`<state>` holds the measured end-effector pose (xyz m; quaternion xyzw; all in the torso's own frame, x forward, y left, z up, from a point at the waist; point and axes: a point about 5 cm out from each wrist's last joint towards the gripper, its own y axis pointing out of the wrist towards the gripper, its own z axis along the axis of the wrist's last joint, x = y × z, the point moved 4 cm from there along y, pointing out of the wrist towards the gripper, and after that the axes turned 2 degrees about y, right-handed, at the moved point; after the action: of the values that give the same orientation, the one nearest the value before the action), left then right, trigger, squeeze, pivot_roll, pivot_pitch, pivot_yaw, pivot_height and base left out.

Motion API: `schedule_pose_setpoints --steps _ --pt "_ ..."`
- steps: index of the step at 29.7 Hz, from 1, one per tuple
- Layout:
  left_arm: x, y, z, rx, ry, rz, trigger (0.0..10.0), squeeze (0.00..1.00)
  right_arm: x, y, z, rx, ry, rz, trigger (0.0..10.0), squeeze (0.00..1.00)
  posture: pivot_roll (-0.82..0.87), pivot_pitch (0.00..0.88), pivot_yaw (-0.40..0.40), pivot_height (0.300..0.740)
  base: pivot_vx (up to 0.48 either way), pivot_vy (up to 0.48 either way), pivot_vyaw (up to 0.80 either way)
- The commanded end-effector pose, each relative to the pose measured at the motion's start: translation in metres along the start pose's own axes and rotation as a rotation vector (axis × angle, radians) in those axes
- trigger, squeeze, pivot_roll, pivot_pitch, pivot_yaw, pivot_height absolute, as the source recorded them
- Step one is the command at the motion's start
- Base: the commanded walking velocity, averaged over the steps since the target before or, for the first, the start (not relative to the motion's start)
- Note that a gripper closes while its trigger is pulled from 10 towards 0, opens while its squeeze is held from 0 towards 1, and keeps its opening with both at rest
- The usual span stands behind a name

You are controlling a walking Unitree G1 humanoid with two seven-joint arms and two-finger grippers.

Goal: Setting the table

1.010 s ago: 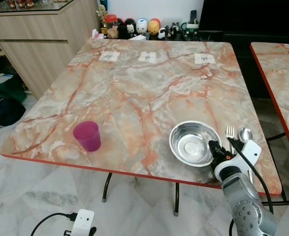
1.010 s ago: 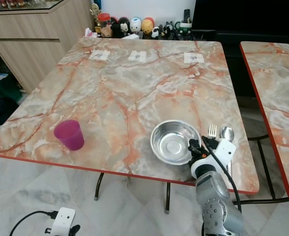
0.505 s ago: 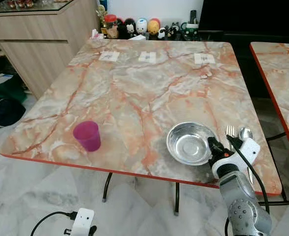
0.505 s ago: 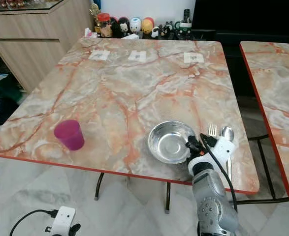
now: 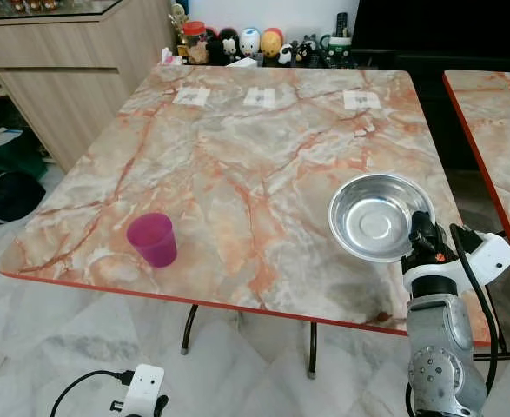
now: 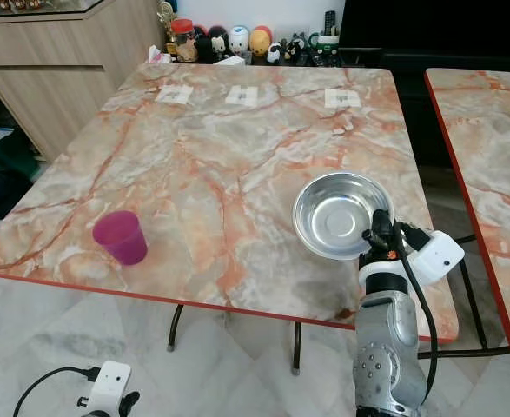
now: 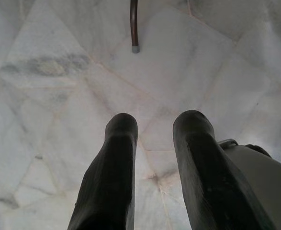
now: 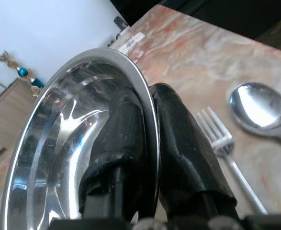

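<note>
The right gripper (image 8: 147, 143) pinches the rim of a steel bowl (image 8: 59, 139): one black finger (image 8: 116, 139) lies inside the bowl, the other outside. The bowl is tilted, its hollow facing the frame's left. At the right of the frame a fork (image 8: 226, 153) and a spoon (image 8: 261, 111) lie side by side on the marble table (image 8: 197, 52). Pale wall sits upper left.

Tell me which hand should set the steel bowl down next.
Right. The right hand already pinches the bowl by its rim, lifted and tilted over the table. The left hand hangs open over the floor, beside the table leg, holding nothing.
</note>
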<state>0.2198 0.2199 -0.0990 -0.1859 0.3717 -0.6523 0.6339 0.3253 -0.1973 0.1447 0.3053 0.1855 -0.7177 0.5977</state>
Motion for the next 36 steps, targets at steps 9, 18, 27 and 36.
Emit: schedule_pose_setpoints --steps 9,18,27,36 --pt "0.0036 -0.0016 -0.0078 -0.025 -0.022 0.003 10.0 0.0 0.0002 0.0015 0.0035 0.026 0.003 -0.003 10.0 0.0 -0.13 0.094 0.05 0.74 0.0 -0.472 -0.13" --pt "0.0042 -0.0015 -0.0075 -0.023 -0.027 0.005 10.0 0.0 0.0003 0.002 0.0074 0.048 -0.011 -0.001 10.0 0.0 -0.13 0.093 0.048 0.74 0.0 -0.467 -0.26" --pt "0.0033 -0.0018 -0.0083 -0.025 -0.023 0.005 10.0 0.0 0.0012 0.0019 0.0093 0.062 -0.013 -0.008 10.0 0.0 -0.13 0.096 0.053 0.74 0.0 -0.463 0.0" --pt "0.0027 -0.0018 -0.0083 -0.024 -0.021 0.005 10.0 0.0 0.004 0.0017 0.012 0.074 -0.019 -0.021 10.0 0.0 -0.13 0.095 0.054 0.74 0.0 -0.462 0.0"
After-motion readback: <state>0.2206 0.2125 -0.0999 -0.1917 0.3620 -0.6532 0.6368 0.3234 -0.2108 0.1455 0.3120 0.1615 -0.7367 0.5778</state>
